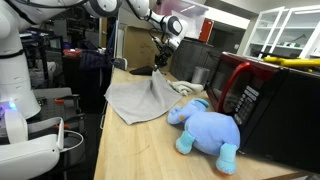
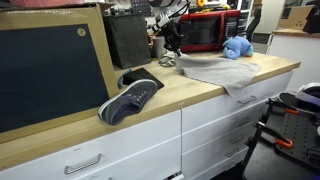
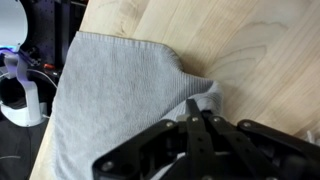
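Grey cloth (image 3: 120,90), blue plush toy (image 1: 205,128), red microwave (image 2: 205,32), pale wood counter (image 1: 140,150).

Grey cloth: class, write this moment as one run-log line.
gripper: shut on grey cloth | cloth: edge pinched, rest draped on wooden counter | nearby: blue plush toy, red microwave

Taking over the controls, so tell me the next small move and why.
Probably lay the raised fold down and let go. The gripper looks shut on a pinched fold of the grey knitted cloth, while the rest lies spread over the light wooden countertop, so this would put the fold back down with it.
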Controlling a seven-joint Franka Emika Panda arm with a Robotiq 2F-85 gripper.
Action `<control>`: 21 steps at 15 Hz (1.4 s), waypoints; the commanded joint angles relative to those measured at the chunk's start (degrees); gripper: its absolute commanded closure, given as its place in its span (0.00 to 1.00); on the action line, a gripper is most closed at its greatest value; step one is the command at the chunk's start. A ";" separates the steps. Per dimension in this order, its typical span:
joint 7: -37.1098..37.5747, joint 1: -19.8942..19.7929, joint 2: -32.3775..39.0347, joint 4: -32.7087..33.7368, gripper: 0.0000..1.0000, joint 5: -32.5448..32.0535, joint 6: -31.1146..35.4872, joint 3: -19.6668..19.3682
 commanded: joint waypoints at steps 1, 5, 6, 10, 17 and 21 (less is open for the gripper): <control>1.76 -0.74 -0.98 1.00 0.99 4.43 1.42 1.62; 3.97 -0.12 0.19 3.21 0.99 6.98 6.63 1.77; 4.65 0.24 0.35 3.31 0.99 6.99 8.70 1.64; 6.01 1.81 0.42 2.53 0.72 5.88 18.36 1.09; 6.57 0.25 -0.14 2.98 0.27 5.82 30.14 0.48; 4.60 -2.28 -0.49 2.44 0.00 4.68 31.30 -0.74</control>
